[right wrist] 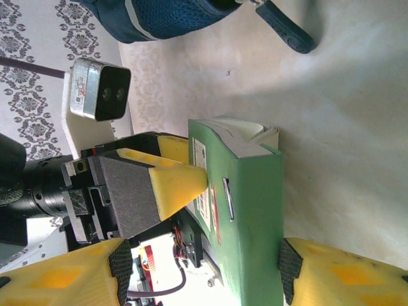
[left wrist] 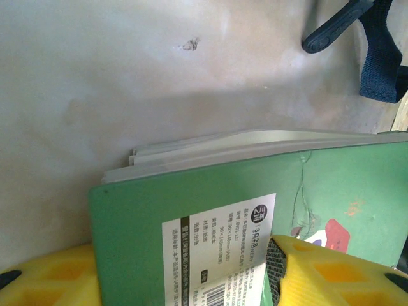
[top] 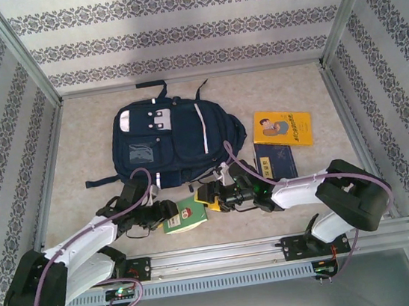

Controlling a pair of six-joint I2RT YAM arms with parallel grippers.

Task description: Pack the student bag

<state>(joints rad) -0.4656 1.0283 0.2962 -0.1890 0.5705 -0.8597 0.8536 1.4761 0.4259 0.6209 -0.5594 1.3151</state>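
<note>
Navy white-striped student bag [top: 161, 140], green book [top: 185, 217], yellow book [top: 282, 128].

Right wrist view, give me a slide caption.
Both grippers meet at a green book held roughly flat over the table, near the student bag.
</note>
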